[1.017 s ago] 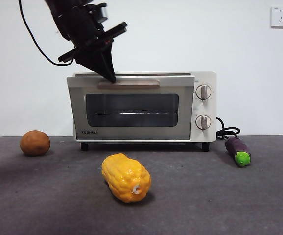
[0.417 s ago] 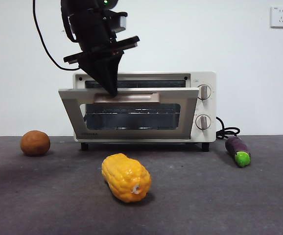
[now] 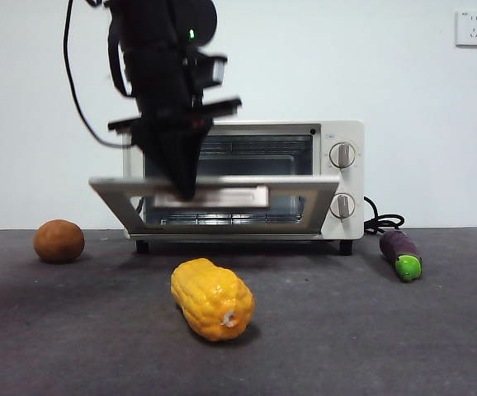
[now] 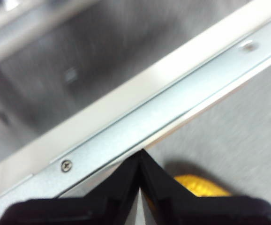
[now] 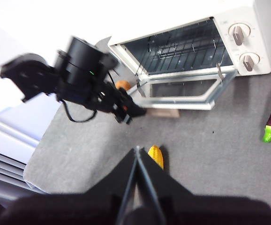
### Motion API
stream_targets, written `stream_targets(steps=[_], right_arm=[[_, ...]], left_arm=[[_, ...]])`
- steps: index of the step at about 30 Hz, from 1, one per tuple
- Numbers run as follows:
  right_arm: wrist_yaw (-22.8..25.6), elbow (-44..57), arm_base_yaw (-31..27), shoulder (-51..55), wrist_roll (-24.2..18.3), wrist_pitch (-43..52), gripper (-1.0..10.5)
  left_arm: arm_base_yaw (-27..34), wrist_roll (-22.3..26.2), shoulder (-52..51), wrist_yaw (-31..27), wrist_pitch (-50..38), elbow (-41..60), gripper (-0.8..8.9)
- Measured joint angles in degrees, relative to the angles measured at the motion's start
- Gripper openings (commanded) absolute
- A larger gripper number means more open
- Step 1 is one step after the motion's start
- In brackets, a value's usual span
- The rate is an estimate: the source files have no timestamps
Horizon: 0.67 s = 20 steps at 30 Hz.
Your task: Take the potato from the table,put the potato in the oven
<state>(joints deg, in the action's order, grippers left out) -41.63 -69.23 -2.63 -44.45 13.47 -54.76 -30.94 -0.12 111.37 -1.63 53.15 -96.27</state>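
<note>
The potato (image 3: 59,241) lies long axis sideways on the table (image 3: 370,330); left pincer (image 3: 185,191) closed.

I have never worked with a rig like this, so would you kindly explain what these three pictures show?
It is a robot with two arms at a table. One picture looks level across the table; the other two come from cameras on each wrist. The left gripper, jaws shut, is at the handle of the oven, whose door hangs partly open. The right gripper waits above, shut and holding nothing. On the table lie a potato, a corn cob and an eggplant.
</note>
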Motion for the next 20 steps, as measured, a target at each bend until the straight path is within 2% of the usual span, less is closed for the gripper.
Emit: stream_targets(steps=[8,20], right_arm=[[0.0,-0.09,0.0,1.16,-0.66,-1.44,0.0],[0.02,-0.09,0.0,1.09,-2.19,-3.45,0.0]], left_arm=[[-0.09,-1.53,0.61,-1.05,-3.32,6.62,-0.06],[-0.44,-2.08,0.7,-3.76,-3.15,7.48,-0.06]])
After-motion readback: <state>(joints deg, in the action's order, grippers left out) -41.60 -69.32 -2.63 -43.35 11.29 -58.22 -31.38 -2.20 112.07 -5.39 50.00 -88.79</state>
